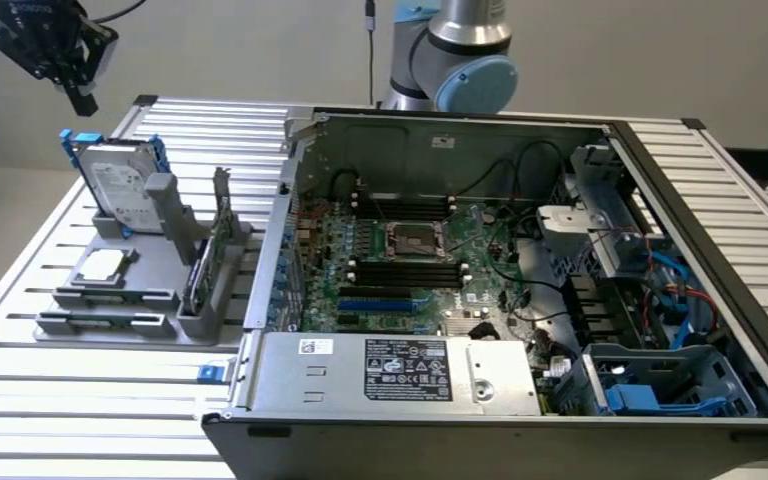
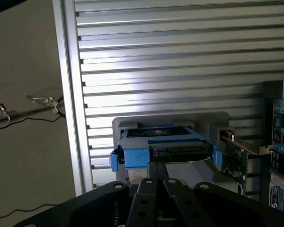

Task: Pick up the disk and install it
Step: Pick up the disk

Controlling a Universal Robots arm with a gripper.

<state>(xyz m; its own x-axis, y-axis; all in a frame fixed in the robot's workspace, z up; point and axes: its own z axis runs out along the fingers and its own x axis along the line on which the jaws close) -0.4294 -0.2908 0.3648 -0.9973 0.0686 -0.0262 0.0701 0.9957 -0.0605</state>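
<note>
The claw [image 1: 83, 103] hangs closed and empty above the far corner of the bench [image 1: 77, 400] on the exterior view's left, its two fingers pressed together in the wrist view [image 2: 157, 181] with nothing between them. Directly under it, and apart from it, the disk [image 1: 119, 184] stands upright on its edge in a grey holder [image 1: 104, 322], its white label facing outward and its blue rails running up both sides. The wrist view looks down on the disk's top edge [image 2: 163, 149].

On the same holder a small square chip [image 1: 101, 265] lies flat nearer the front. A thin green card [image 1: 211, 250] stands on edge in a slot just beside the disk.

The bench is made of ribbed aluminium slats with bright reflections. An open computer case [image 1: 491, 260] lies on it toward the exterior view's right, motherboard exposed. The arm's base [image 1: 458, 60] rises behind the case against a plain pale wall. Beyond the bench edge, the wrist view shows a dull floor [image 2: 23, 156] crossed by a thin cable [image 2: 19, 116].
</note>
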